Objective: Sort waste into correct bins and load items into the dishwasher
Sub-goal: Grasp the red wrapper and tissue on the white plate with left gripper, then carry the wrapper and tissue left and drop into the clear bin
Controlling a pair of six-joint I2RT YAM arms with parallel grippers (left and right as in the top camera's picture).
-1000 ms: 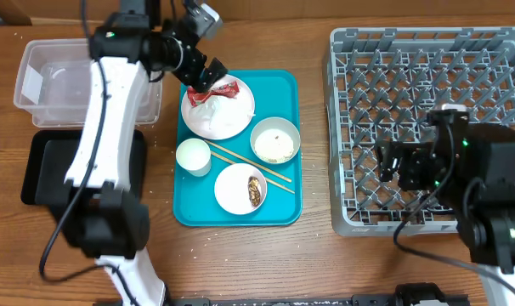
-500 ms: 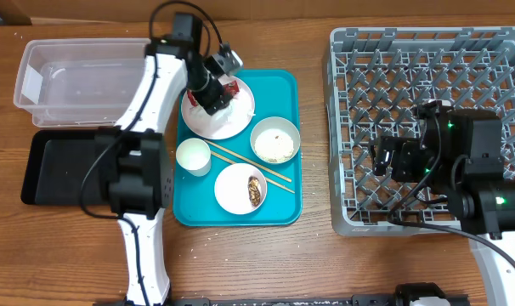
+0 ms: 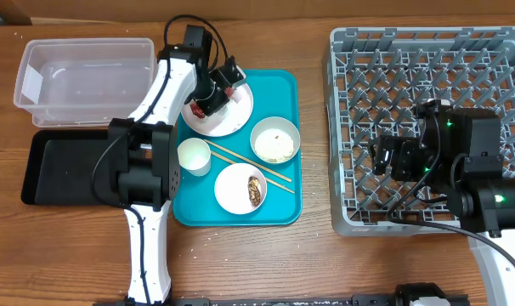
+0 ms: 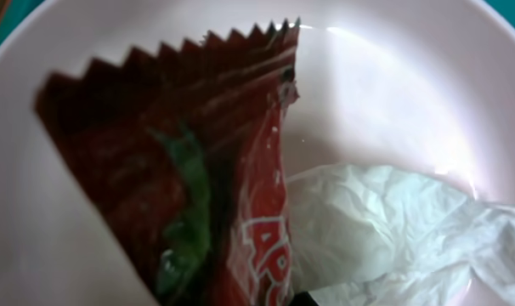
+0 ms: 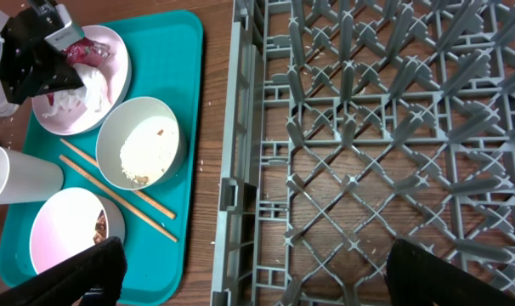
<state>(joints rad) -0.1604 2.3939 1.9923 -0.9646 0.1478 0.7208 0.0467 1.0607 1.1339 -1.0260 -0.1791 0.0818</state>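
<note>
**A:** Overhead first. Which way does the red wrapper (image 3: 233,88) lie from the left gripper (image 3: 210,96)?

**B:** Straight beneath it. The gripper hangs over the pale plate (image 3: 228,126) at the far end of the teal tray (image 3: 283,204). Red shows on two sides of it, so I judge the long axis to run diagonally, far-right to near-left. I cannot tell from here whether the jaws are closed on it.

**A:** And the other arm?

**B:** The right gripper (image 3: 392,160) is over the grey dish rack (image 3: 427,51), well apart from the plate, so the left arm is plainly nearer. The clear tub (image 3: 87,72) sits off to the left side of the tray.

**A:** Left wrist?

**B:** The wrapper fills the view. Its serrated end points to the upper edge, and its length slants down toward bottom centre. The crumpled napkin (image 4: 393,221) touches its lower right side. No finger is clearly seen (only a dark sliver at the bottom edge), so the grip remains unknown.

**A:** Right wrist?

**B:** Its fingers (image 5: 87,272) are spread wide at the bottom corners, with mostly rack between them. The wrapper sits far off at top left.
</note>
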